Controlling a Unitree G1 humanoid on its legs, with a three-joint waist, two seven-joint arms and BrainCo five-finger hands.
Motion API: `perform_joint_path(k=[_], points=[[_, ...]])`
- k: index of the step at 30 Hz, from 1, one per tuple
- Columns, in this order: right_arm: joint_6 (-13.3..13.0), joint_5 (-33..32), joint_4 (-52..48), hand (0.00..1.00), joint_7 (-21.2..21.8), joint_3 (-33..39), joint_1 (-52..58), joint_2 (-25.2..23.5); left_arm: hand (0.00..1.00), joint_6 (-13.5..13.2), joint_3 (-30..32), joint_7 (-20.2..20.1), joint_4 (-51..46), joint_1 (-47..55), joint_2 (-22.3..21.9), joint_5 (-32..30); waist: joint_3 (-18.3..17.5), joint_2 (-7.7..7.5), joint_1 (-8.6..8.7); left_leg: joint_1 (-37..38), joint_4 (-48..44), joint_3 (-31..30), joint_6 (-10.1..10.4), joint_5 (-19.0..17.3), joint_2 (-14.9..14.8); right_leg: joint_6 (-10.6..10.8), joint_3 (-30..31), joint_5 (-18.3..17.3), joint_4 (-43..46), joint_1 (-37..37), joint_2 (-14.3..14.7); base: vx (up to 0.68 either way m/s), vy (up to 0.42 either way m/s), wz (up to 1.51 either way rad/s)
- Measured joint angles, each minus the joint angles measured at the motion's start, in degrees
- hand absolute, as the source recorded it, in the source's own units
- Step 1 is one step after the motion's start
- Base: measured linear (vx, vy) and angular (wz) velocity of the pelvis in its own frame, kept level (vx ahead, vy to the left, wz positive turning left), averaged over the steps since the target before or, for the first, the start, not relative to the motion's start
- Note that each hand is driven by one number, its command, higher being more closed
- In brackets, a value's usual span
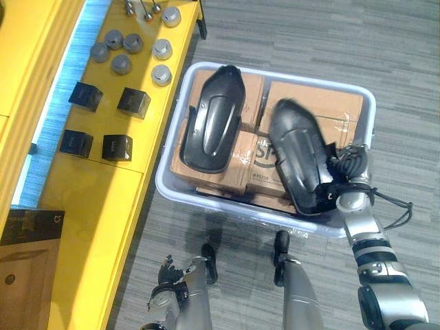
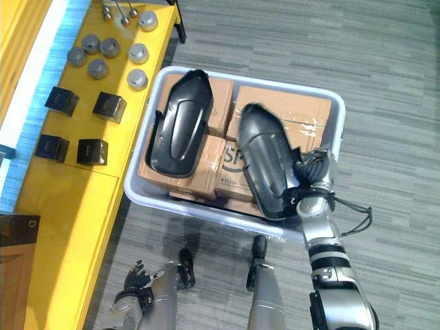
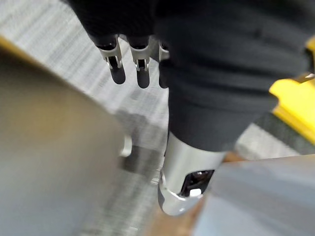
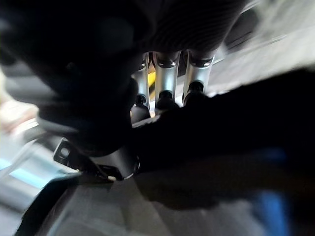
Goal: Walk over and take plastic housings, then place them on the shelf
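Two black plastic housings lie on cardboard boxes inside a pale bin. The left housing rests untouched. My right hand is at the right side of the right housing. In the right wrist view its fingers curl over that housing's dark edge, with the thumb below it. My left hand hangs low beside the yellow shelf, and its fingers are straight and hold nothing.
The yellow shelf runs along the left, close to the bin's side. It carries several grey round caps and black cubes. A brown box sits at its near end. Grey carpet lies to the right of the bin.
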State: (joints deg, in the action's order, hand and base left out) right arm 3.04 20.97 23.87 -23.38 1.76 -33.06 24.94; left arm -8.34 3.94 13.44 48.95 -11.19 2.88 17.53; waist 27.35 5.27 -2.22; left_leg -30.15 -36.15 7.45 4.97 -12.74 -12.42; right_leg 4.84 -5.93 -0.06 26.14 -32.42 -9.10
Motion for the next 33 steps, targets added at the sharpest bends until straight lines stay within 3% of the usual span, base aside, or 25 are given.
perform_joint_path(k=[3,6,11,15,18,20,23,27,29,33], points=[[0.07,5.56,-3.1,1.0,-0.04,3.28,6.75,0.15,0.0,0.02,0.02,1.81,-13.65,5.35,0.37,0.27,-0.31,-1.07,1.61,7.05,5.38,-1.58,-0.11,1.74,2.59,0.19,-2.41,-0.42,-3.45,7.92,-1.49,0.08,0.009,0.43],[0.37,7.56,-3.11,1.0,-0.03,6.99,10.58,0.12,0.0,0.01,0.21,2.61,-25.83,9.9,0.93,-0.14,-0.89,-1.83,1.53,12.18,9.36,-2.25,-0.09,3.16,3.93,0.22,-3.21,-0.41,-5.72,12.97,-2.24,0.06,0.004,0.26],[0.44,8.91,-3.02,1.0,0.46,7.86,13.79,-0.07,0.0,0.04,1.23,3.22,-42.64,15.32,1.39,-5.44,-7.12,-2.75,1.6,19.3,17.47,-3.13,0.11,5.81,5.11,0.82,-5.74,0.7,-12.53,20.76,-2.37,0.09,-0.007,0.19],[0.46,8.88,-2.4,1.0,0.94,8.22,13.45,-0.24,0.0,-0.52,-4.07,4.32,-50.47,14.85,1.35,-6.43,-12.3,-2.89,1.41,22.99,23.74,-4.28,0.23,8.53,6.13,1.24,-7.84,2.63,-18.69,25.36,-2.4,0.11,-0.006,0.19],[0.53,8.86,-0.61,1.0,0.97,6.24,10.94,-0.46,0.0,-1.36,-10.36,4.1,-50.72,13.28,1.6,-3.84,-14.43,-2.95,1.4,24.69,26.67,-4.25,0.3,9.76,6.36,1.14,-8.48,3.95,-21.91,27.36,-2.17,0.08,-0.005,0.07],[0.74,8.84,1.06,1.0,1.19,3.53,7.29,-1.59,0.0,-1.78,-17.49,2.28,-49.74,10.37,2.01,3.53,-16.25,-3.03,1.38,26.01,29.11,-3.97,0.4,10.86,6.3,0.75,-8.48,5.12,-24.49,28.52,-1.65,0.07,-0.009,-0.05],[0.84,8.53,2.34,1.0,1.21,0.03,1.88,-4.0,0.0,-1.8,-23.93,-0.28,-42.84,4.28,2.04,9.15,-17.26,-3.01,1.43,28.21,32.06,-2.47,0.7,12.18,5.81,0.24,-7.24,6.22,-26.22,29.21,-0.75,0.02,-0.01,-0.21],[0.91,7.58,2.31,1.0,1.11,-2.73,-1.91,-6.03,0.0,-1.13,-26.29,-1.73,-32.06,-2.3,1.42,18.84,-18.62,-3.56,2.0,29.57,33.35,-0.77,1.26,12.67,4.93,-0.31,-5.58,7.26,-27.73,29.53,0.42,-0.02,-0.009,-0.27],[1.3,7.58,2.12,1.0,0.81,-3.08,-3.53,-7.23,0.0,-0.61,-26.84,-1.76,-26.29,-6.62,1.34,23.32,-18.95,-4.03,3.33,30.23,34.54,-0.31,1.32,13.31,4.64,-0.55,-5.2,7.61,-28.04,29.52,0.85,-0.04,-0.006,-0.11],[1.42,7.58,0.84,1.0,0.5,-6.62,-3.7,-8.19,0.0,0.21,-27.68,-1.91,-17.34,-13.76,1.06,26.76,-19.62,-5.15,4.17,31.41,35.49,2.49,1.51,13.45,4.19,-0.81,-2.48,9.43,-30.32,29.38,1.79,-0.02,0.003,-0.35]])
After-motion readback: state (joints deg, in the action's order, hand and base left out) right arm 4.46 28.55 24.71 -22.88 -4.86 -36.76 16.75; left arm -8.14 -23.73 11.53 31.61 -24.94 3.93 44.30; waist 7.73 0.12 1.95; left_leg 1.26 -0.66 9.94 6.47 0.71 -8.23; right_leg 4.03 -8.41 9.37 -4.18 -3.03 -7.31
